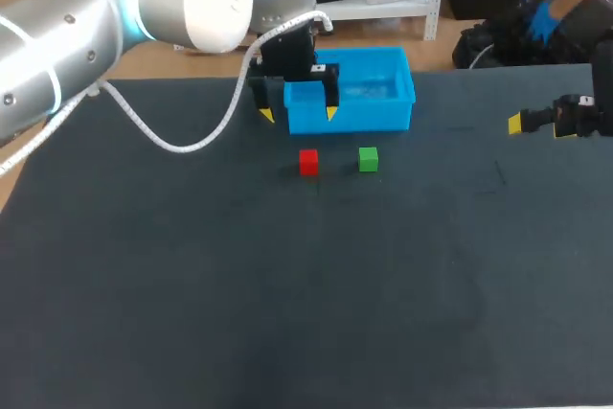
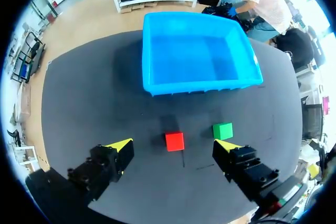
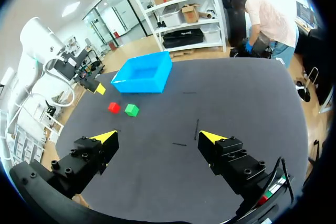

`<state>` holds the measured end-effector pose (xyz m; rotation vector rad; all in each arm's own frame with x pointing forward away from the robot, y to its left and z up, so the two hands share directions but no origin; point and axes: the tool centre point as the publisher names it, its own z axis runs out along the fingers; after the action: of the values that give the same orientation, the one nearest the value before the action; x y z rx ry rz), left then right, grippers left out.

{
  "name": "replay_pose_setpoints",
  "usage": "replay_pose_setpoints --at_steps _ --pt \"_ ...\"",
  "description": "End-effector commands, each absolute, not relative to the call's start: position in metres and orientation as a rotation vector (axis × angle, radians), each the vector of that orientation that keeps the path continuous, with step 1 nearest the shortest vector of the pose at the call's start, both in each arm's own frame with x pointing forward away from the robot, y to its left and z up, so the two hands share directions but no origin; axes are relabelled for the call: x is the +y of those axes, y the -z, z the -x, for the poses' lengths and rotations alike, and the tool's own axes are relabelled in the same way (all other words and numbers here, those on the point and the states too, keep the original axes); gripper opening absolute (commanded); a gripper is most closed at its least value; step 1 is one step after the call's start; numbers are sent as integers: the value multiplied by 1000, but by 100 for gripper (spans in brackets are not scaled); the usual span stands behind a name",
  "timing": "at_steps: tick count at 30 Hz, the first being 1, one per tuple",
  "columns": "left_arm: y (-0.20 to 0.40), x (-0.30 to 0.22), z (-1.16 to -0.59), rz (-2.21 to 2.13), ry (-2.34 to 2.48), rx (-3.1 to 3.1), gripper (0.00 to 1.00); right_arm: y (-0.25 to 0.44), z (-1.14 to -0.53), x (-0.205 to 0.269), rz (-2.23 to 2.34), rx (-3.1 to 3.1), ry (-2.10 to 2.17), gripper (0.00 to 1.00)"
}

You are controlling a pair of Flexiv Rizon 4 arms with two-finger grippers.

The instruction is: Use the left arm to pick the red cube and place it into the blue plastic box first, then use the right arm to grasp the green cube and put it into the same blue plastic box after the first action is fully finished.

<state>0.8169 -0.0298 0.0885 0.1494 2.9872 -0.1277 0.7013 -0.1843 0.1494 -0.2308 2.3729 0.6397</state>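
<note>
Left claw (image 2: 174, 144) spread wide, empty, hovering over red cube (image 2: 174, 141) centred between its fingers; left arm nearer | right claw (image 3: 158, 137) spread, empty, at worktop's 3 o'clock edge | worktop (image 1: 192, 284) dark, matte | box (image 1: 397, 107) smooth blue plastic, open-topped, empty, 12 o'clock of cubes | red cube square-edged, no long axis; green cube (image 1: 368, 159) at its 3 o'clock, apart

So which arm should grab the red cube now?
Left. Its open left gripper hangs close over the red cube, which shows just ahead between its yellow tips. The right gripper is far off, near the table's other side.
</note>
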Motion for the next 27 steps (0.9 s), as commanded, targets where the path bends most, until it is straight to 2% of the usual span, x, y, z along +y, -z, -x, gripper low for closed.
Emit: replay_pose_setpoints --at_steps 1,27 --pt "-77 -35 -825 -144 109 3003 100 -149 -701 -185 232 2373 -640 100" --pt "-18 -31 -812 6 71 3020 100 -149 -701 -185 232 2373 -640 100"
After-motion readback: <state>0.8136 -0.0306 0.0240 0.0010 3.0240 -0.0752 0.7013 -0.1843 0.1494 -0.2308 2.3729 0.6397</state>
